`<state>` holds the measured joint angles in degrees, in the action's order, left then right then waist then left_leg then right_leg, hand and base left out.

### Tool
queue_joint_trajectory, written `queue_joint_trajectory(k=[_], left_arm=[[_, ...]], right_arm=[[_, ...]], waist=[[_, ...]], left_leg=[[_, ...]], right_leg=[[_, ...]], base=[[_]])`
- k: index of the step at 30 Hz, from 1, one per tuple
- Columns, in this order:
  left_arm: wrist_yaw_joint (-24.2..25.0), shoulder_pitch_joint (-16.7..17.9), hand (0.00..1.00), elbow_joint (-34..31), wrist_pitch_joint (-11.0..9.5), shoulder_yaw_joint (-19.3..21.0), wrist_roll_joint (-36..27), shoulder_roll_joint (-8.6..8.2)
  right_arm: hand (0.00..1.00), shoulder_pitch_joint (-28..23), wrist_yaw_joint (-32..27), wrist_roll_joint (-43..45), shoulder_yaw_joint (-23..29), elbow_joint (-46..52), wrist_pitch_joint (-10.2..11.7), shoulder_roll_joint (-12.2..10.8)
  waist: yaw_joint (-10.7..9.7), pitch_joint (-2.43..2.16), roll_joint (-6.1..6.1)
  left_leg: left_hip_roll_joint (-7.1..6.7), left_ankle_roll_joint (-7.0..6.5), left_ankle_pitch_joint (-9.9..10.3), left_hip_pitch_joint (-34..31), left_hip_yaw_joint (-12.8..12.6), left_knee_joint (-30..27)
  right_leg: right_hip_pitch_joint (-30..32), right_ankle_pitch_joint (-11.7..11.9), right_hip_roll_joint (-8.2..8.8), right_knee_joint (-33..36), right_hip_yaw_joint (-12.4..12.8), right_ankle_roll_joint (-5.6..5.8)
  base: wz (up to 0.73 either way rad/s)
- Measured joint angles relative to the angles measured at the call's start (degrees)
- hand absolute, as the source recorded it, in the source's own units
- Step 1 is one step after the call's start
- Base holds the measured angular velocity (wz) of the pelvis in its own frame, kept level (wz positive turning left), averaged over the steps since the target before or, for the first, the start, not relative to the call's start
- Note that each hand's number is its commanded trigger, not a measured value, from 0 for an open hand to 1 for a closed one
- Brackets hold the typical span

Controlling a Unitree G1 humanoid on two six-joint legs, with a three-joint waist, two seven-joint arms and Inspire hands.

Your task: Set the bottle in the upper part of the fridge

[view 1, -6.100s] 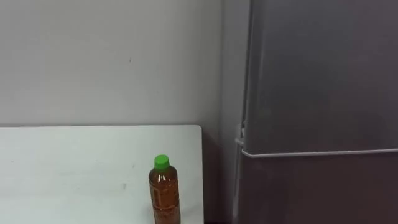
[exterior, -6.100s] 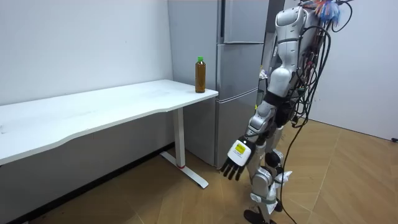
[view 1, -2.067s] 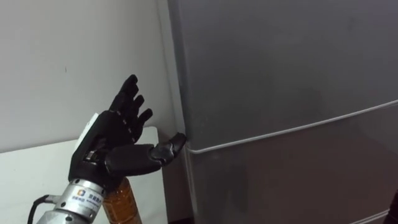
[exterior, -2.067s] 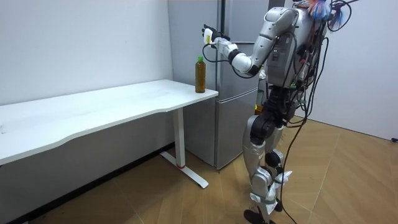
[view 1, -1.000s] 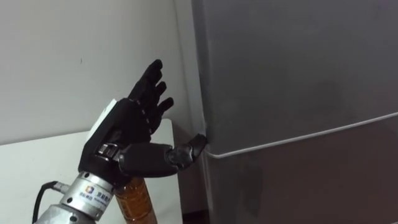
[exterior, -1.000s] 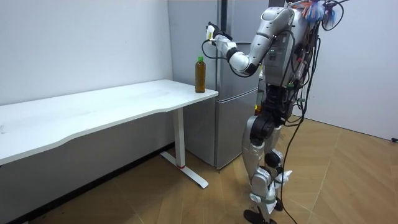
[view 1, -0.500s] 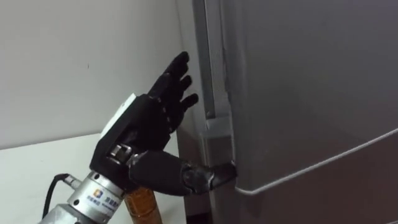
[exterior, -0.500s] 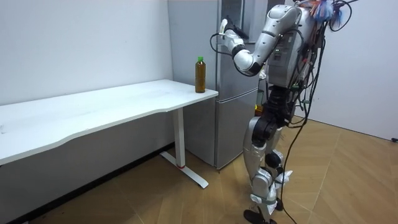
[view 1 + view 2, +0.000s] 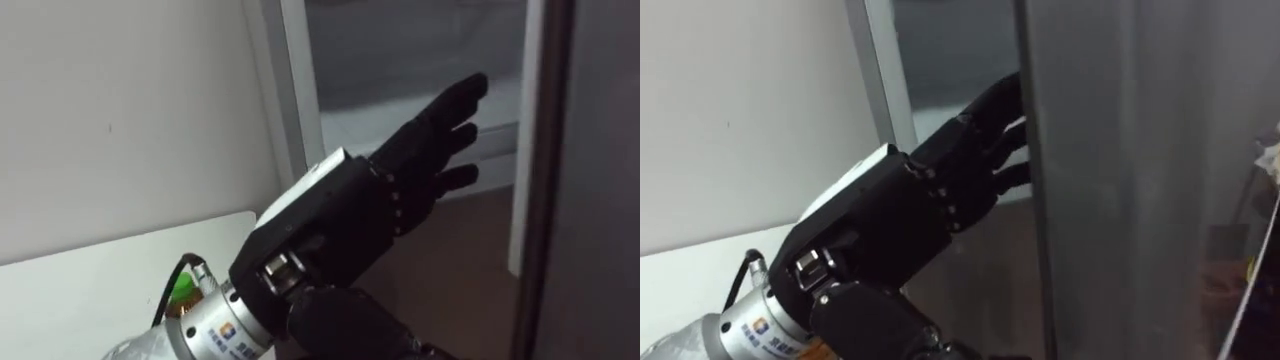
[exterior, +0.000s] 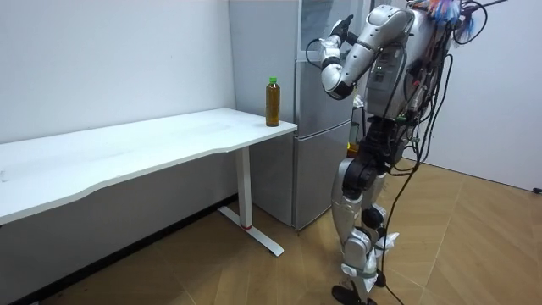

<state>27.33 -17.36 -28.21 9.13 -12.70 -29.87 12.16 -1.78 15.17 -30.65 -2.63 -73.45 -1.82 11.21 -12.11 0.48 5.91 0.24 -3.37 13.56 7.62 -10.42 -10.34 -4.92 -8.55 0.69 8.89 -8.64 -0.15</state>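
Upper fridge door (image 9: 590,150) has swung open beside the left hand (image 9: 340,220), fingers (image 9: 450,110) spread. Released, it may drift shut before the bottle (image 10: 272,102) arrives.

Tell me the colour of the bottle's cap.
Green cap on the bottle; the room view shows it best.

Worktop (image 10: 127,151): white, long, on wooden floor (image 10: 212,271). Holds one bottle (image 10: 272,102) (green cap, amber contents), upright near the corner at the room view's right end.
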Motion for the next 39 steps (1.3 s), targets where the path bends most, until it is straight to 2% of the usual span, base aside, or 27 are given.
queue_joint_trajectory(k=[6,12,21,26,30,32,37,39], left_arm=[[0.88,-0.01,0.00,0.01,0.00,-2.23,0.00,-0.35],[1.15,-0.01,0.00,0.12,0.02,-3.83,0.10,-0.50],[1.15,0.00,0.00,0.63,0.02,-4.60,0.10,-0.39],[1.16,0.00,0.00,1.51,0.05,-6.80,0.29,-0.52],[1.18,-0.03,0.00,1.51,0.04,-8.76,0.23,-0.94],[1.19,-0.04,0.00,1.49,0.04,-8.91,0.19,-1.12],[1.24,-0.06,0.00,1.49,0.04,-8.88,0.14,-2.17],[1.68,-0.06,0.00,1.49,0.04,-8.83,0.11,-2.42]], right_arm=[[0.00,-0.03,-0.02,-1.06,-0.51,-0.36,-0.09,-0.03],[0.00,-0.05,-0.02,-0.92,-0.46,-0.40,-0.13,-0.04],[0.00,-0.01,0.01,-0.81,-0.47,-0.34,-0.12,-0.05],[0.00,0.00,-0.04,-0.82,-0.62,-0.25,-0.06,-0.10],[0.00,-0.07,-0.11,-0.96,-0.75,-0.18,0.37,-0.11],[0.00,-0.10,-0.14,-0.97,-0.75,0.07,0.50,-0.16],[0.00,-0.90,-0.53,-1.03,-0.65,1.21,0.57,-0.15],[0.00,-1.07,-0.72,-1.14,-0.56,1.42,0.57,-0.16]], waist=[[-0.14,-0.09,-0.99],[-0.38,0.13,-1.66],[-0.37,0.22,-1.79],[-0.36,0.26,-1.85],[-0.50,0.25,-1.76],[-0.57,0.19,-1.68],[-0.88,-0.18,-1.08],[-1.21,-0.19,-1.00]], left_leg=[[-0.02,0.02,0.01,0.12,-0.44,0.37],[-0.06,0.02,0.01,0.17,-0.48,0.76],[-0.01,0.03,0.00,0.18,-0.59,0.80],[-0.02,0.03,0.01,0.29,-0.94,0.79],[0.20,0.21,0.18,0.72,-2.08,0.96],[0.39,0.34,0.42,0.69,-2.18,1.05],[1.11,0.81,0.70,1.30,-4.91,1.47],[1.30,0.92,0.75,1.80,-5.37,1.72]], right_leg=[[0.28,-0.01,-0.09,-0.11,0.65,0.00],[0.32,-0.02,-0.19,-0.13,1.34,0.03],[1.00,-0.04,-0.79,-0.13,3.15,0.00],[1.13,-0.03,-1.03,-0.10,3.82,0.02],[1.29,0.03,-1.43,-0.02,5.21,0.02],[1.68,0.28,-1.79,0.05,5.62,-0.11],[2.13,0.78,-2.66,-0.02,7.53,-0.48],[2.03,0.88,-2.89,-0.10,8.11,-0.66]], base=[[-0.06],[-0.01],[-0.08],[-0.04],[-0.16],[-0.23],[-0.25],[-0.21]])
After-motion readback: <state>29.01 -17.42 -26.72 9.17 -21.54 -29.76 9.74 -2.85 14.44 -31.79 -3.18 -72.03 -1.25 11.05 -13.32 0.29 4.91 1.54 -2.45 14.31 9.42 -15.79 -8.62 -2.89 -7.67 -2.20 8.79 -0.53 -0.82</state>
